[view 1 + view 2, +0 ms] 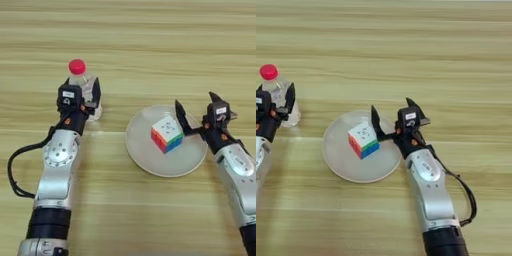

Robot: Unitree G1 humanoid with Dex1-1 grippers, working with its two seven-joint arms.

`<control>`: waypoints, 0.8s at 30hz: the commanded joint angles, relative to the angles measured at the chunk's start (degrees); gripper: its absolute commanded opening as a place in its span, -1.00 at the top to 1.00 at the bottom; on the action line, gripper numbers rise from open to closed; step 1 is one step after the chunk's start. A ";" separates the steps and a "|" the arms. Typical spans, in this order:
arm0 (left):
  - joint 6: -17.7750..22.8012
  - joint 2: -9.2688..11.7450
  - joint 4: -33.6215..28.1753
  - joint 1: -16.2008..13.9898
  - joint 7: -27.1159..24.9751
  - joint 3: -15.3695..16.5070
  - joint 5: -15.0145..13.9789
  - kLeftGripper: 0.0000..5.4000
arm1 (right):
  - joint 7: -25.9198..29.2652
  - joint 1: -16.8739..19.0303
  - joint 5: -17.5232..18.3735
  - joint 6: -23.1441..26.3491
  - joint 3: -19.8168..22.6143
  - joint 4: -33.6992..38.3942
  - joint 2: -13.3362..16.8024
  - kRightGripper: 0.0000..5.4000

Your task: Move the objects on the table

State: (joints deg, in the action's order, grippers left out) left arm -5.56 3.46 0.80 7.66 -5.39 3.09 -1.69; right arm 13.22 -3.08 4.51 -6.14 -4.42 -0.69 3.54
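Observation:
A small clear bottle (85, 82) with a red cap stands upright on the wood-grain table (150, 40) at the left. My left gripper (80, 92) is around its body from the near side. One black finger (96, 90) lies along the bottle's right side and the jaws are spread about as wide as the bottle, so the gripper is part shut, holding it. The multicoloured puzzle cube (167, 133) lies white face up on a round pale plate (150, 162). My right gripper (196, 109) stands open just right of the cube, with its left finger (375, 119) close beside it. The red marker pen is out of view.
The plate sits at the middle of the table between my two arms. A black cable (12, 175) loops beside my left forearm, and another cable (468, 195) hangs along my right forearm. Bare tabletop stretches across the far side.

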 commanded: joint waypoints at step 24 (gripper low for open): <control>11.81 -1.20 -15.96 -3.05 -3.60 -6.48 -4.00 -0.17 | 7.77 6.42 -2.96 2.41 -15.60 13.27 2.59 -1.00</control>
State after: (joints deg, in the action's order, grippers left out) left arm 5.55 2.81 -12.20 4.82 -8.41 -2.02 -5.05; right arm 20.80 3.28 2.00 -4.29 -19.63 13.10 6.05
